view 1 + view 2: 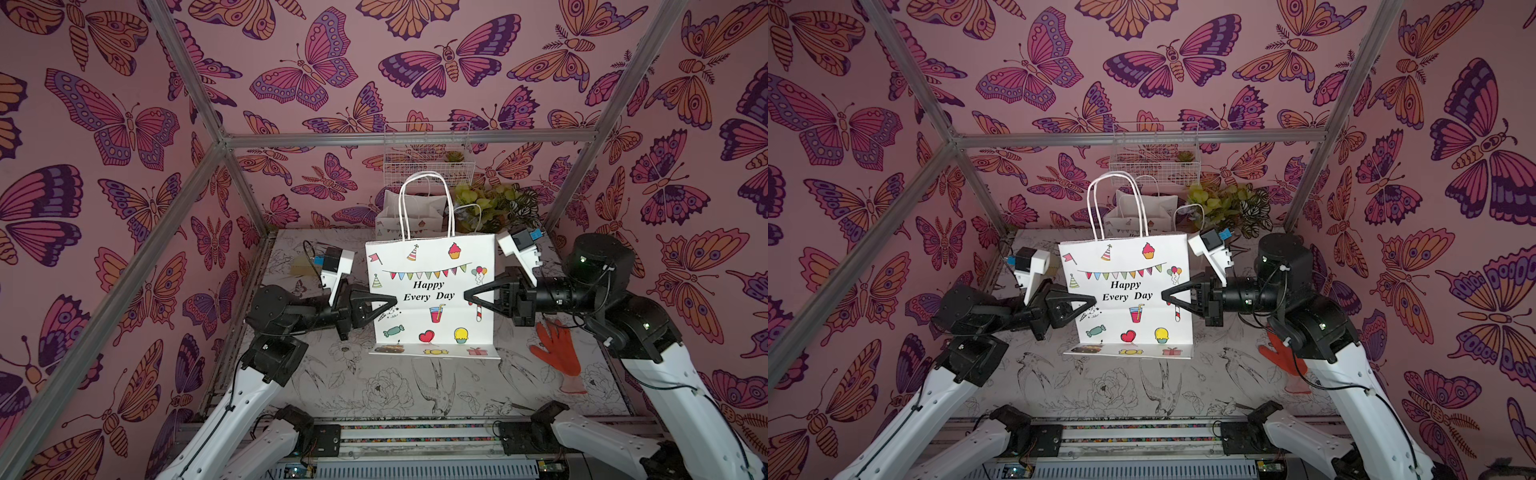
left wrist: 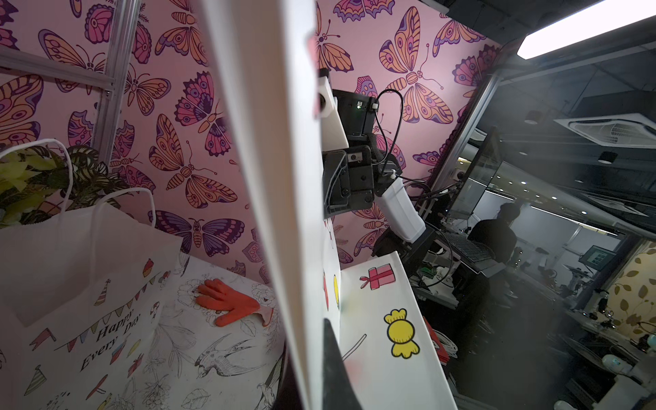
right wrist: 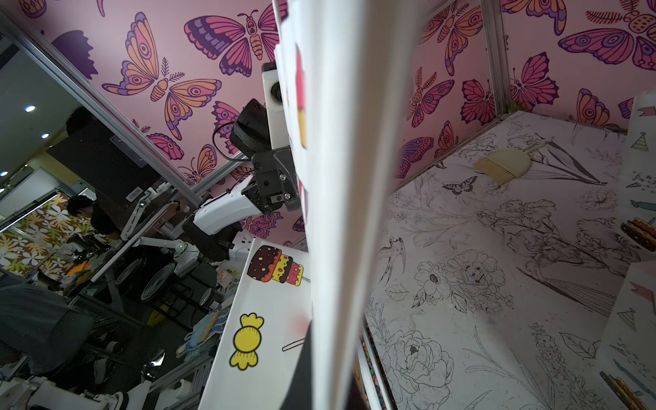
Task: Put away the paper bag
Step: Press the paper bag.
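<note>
Our left gripper [image 1: 393, 300] and right gripper [image 1: 466, 296] each pinch a side of the paper bag [image 1: 432, 266] reading "Happy Every Day".

arms [image 1: 232, 415]: white shells, black joint housings [image 1: 602, 257], tiny green lights
left claw [image 1: 395, 298] / right claw [image 1: 465, 296]: black, pointy triangular fingers
wrist cams [image 1: 338, 264]: white blocks, blue plug [image 1: 319, 261]
cables [image 2: 402, 110]: thin black ones, zip-tied

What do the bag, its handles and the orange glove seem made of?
Bag: matte white printed paper; crisp folded base. Handles: thin white cord, possibly twisted paper. Glove: orange, matte, likely knit or coated fabric; lies limp.
</note>
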